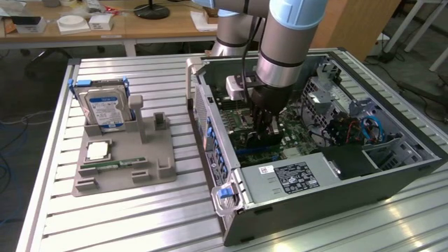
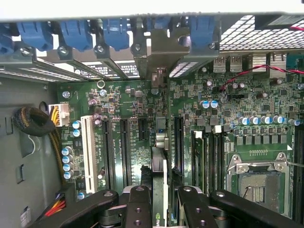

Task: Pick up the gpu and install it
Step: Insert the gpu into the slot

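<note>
Pincer (image 2: 160, 209) is clamped on the graphics card (image 2: 159, 164), which is held on edge between the fingers (image 2: 137, 209) inside the open computer case (image 1: 210, 123). The card's metal bracket (image 2: 159, 52) is placed against the case's rear slots. Whether the card is seated cannot be told. The motherboard (image 2: 133, 95) lies directly beneath the pincer and the power supply (image 1: 287, 176) near it. Well apart from the pincer, toward the exterior view's left, a grey tray (image 1: 164, 152) holds a hard drive (image 1: 105, 107), processor chip (image 1: 96, 151) and memory stick (image 1: 105, 167).
</note>
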